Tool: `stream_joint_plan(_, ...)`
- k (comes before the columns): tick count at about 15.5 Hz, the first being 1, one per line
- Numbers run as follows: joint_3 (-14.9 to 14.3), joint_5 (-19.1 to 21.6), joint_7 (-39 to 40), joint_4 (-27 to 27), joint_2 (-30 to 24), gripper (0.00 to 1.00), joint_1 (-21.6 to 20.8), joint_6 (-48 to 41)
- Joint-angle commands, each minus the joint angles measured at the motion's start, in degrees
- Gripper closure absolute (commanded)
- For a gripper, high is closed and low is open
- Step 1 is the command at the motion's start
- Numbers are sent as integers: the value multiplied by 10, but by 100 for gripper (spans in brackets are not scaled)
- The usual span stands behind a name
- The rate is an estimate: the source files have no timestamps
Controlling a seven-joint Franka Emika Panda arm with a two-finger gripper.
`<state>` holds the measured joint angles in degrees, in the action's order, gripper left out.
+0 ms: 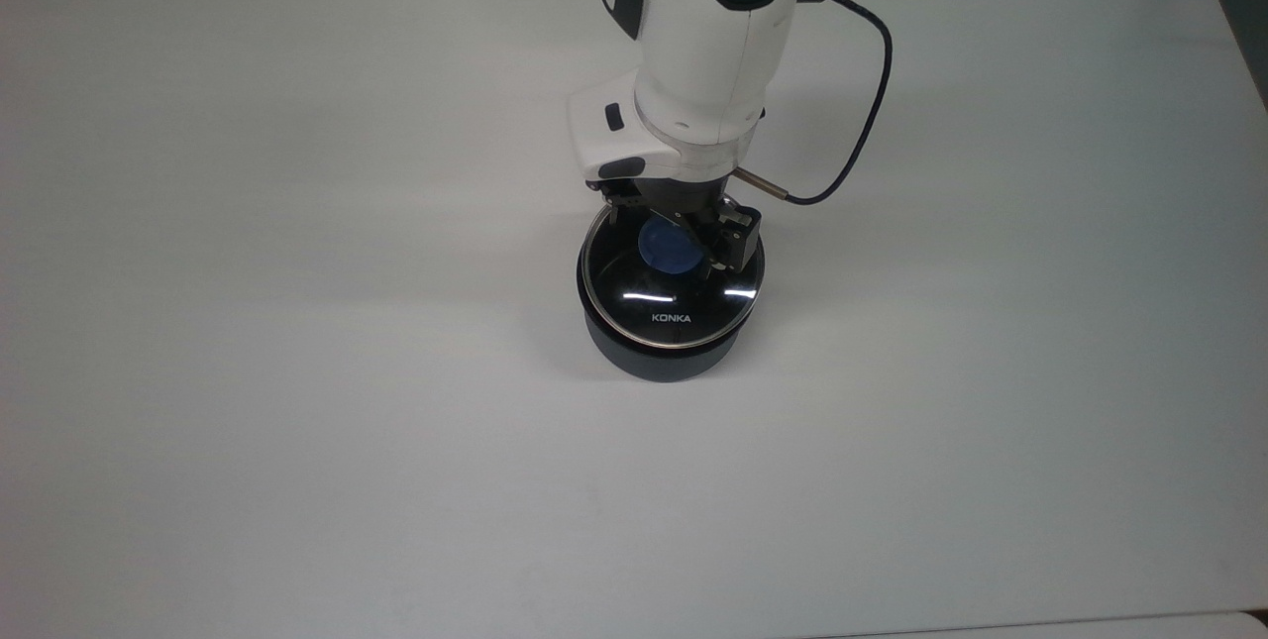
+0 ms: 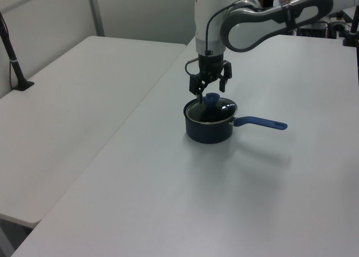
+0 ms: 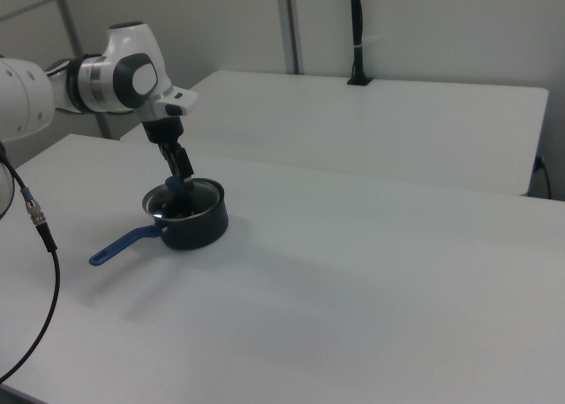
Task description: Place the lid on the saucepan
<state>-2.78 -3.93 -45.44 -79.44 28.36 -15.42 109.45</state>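
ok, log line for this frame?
lid: seated on saucepan | pincer: open, just above blue knob | handle: free

Small dark navy saucepan (image 2: 208, 129), long blue handle toward the left view's right, set on white desk (image 2: 168, 201); round glass lid (image 2: 211, 109) seated; black gripper (image 2: 210, 86) spread above blue knob.

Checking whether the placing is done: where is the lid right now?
The lid sits on the saucepan near the top view's centre, directly under the end effector.
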Motion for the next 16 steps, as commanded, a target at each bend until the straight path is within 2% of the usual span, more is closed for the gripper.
stream_joint_plan(1, -3, -2, -33, 3, -46, 0, 16, -8)
stream_joint_plan(6, 1, -8, -17, -19, -166, 0, 64, -113)
stream_joint_plan(9, 2, -6, 108, -56, -250, 0, 95, -197)
stream_joint_plan(11, 2, -2, 158, -93, -304, 0, 122, -216)
stream_joint_plan(16, 2, 1, 300, -167, -371, 0, 166, -218)
